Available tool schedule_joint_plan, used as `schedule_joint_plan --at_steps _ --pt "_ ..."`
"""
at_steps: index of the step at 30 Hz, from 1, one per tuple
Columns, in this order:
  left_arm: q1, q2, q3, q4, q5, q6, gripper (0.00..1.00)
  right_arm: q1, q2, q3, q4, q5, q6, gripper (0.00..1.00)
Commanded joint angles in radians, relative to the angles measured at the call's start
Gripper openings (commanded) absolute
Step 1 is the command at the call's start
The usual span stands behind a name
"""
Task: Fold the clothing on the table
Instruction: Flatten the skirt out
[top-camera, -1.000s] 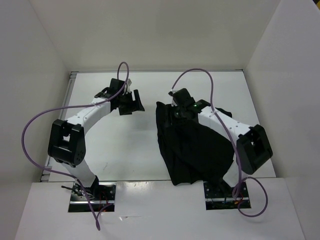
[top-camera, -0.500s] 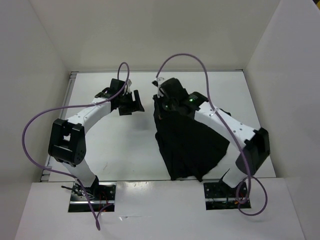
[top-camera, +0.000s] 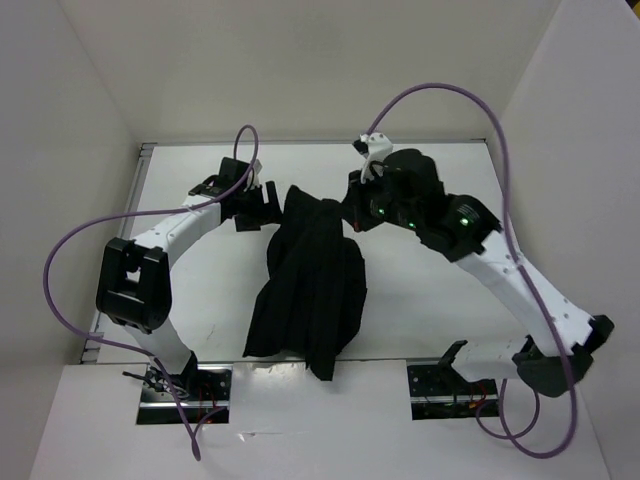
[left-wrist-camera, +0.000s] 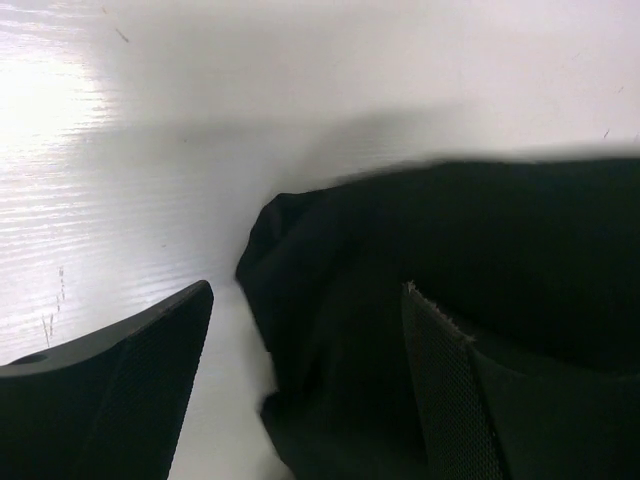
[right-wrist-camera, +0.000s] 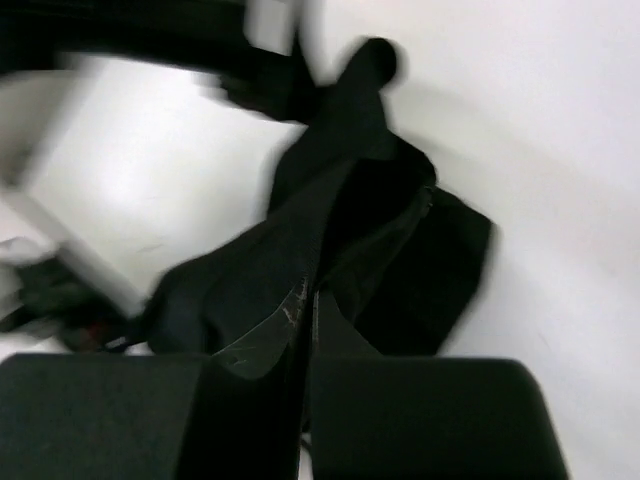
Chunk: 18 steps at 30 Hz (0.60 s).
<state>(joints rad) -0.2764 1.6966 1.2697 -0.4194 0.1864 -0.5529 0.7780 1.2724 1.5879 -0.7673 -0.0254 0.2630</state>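
The clothing, a black fabric piece, runs as one long rumpled strip down the middle of the white tabletop. Its far end is bunched and narrow. Its near end spreads wider and reaches the tabletop's near edge, where one corner pokes just past it.

The right claw sits at the far right corner of the clothing, closed tight on a pinch of the fabric. In the blurred right wrist view its fingers meet with no gap, and the cloth trails away from their tips in folds.

The left claw is just beside the clothing's far left corner, jaws spread wide and holding nothing. In the left wrist view one of its fingers hangs over bare white surface. The other finger stands in front of the cloth, whose rounded dark edge lies between the two.

Left of the clothing there is a broad stretch of bare tabletop, and another to its right, which the right arm spans from above. White walls stand well apart from the clothing on the left, the right and the far side. Purple cables loop above both arms, clear of the clothing.
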Motion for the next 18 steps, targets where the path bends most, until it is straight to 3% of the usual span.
schedule_joint_plan --at_steps 1,3,7,9,10,12,14,18 --pt "0.009 -0.067 -0.021 0.004 -0.011 0.002 0.83 -0.107 0.159 -0.129 -0.052 0.226 0.038 0.00" --pt "0.019 -0.083 -0.030 0.004 -0.011 0.002 0.83 -0.149 0.203 -0.178 -0.052 0.324 0.068 0.00" --pt "0.019 -0.115 -0.070 0.004 -0.022 0.002 0.83 -0.235 0.390 -0.129 -0.202 0.754 0.310 0.02" --pt "0.019 -0.124 -0.079 0.004 -0.022 0.002 0.83 -0.247 0.421 -0.114 -0.260 0.807 0.337 0.35" --pt "0.019 -0.124 -0.079 0.004 -0.022 0.002 0.83 -0.247 0.421 -0.105 -0.260 0.786 0.337 0.54" --pt "0.019 -0.124 -0.067 0.013 0.007 0.002 0.83 -0.247 0.397 -0.105 -0.206 0.711 0.300 0.72" --pt "0.019 -0.114 -0.046 0.027 0.042 0.002 0.83 -0.247 0.345 -0.105 -0.166 0.607 0.268 0.74" --pt "0.019 -0.059 0.043 0.086 0.090 0.030 0.83 -0.247 0.297 -0.114 -0.133 0.538 0.268 0.75"
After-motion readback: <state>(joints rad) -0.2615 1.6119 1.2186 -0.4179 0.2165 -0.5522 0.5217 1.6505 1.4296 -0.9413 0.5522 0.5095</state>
